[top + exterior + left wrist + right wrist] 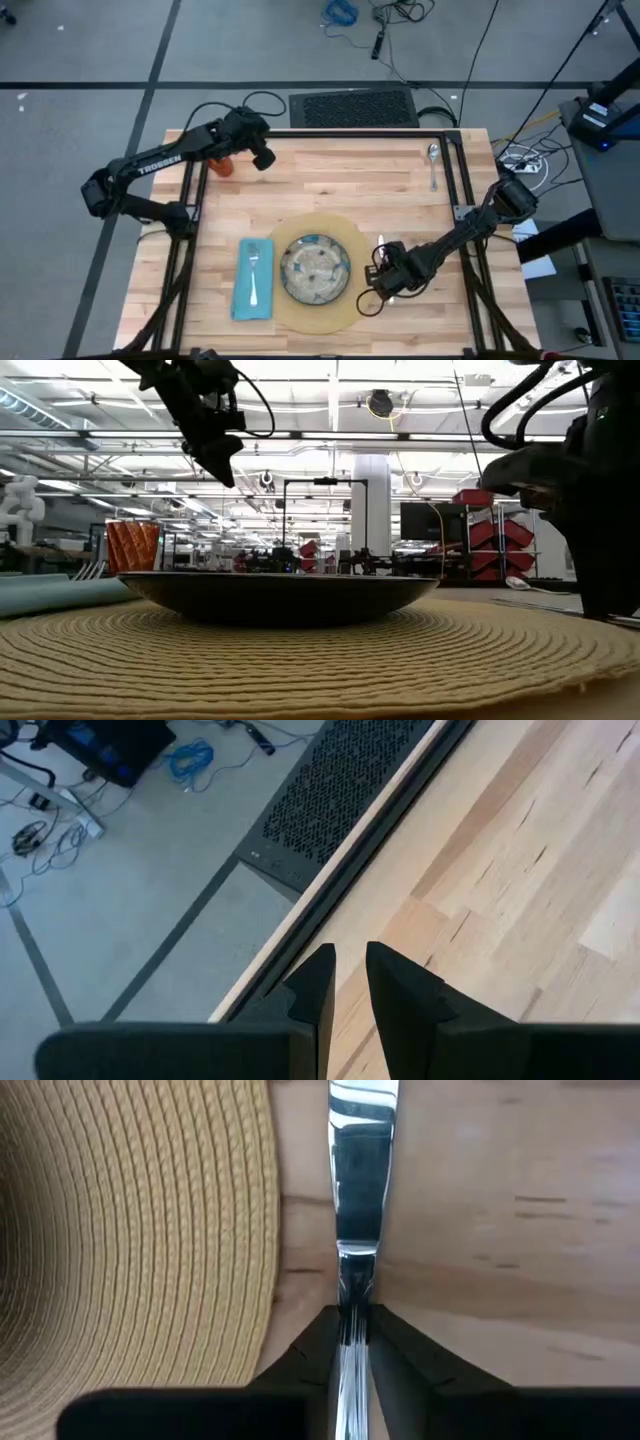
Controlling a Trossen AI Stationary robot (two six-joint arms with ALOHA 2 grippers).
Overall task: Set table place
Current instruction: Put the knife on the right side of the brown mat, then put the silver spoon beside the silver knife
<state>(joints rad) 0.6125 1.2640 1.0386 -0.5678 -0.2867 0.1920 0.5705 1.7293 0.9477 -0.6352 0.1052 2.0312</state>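
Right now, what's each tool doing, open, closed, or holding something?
Left tool: nearly closed, holding nothing, above the table edge.
Right tool: closed on the knife, beside the mat.

A dark plate (280,598) sits on the woven mat (320,660).

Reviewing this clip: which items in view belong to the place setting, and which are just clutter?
Job: mat, plate, napkin, fork, knife in the right gripper, spoon, orange cup, table.

Lying about: black perforated panel, floor cables.
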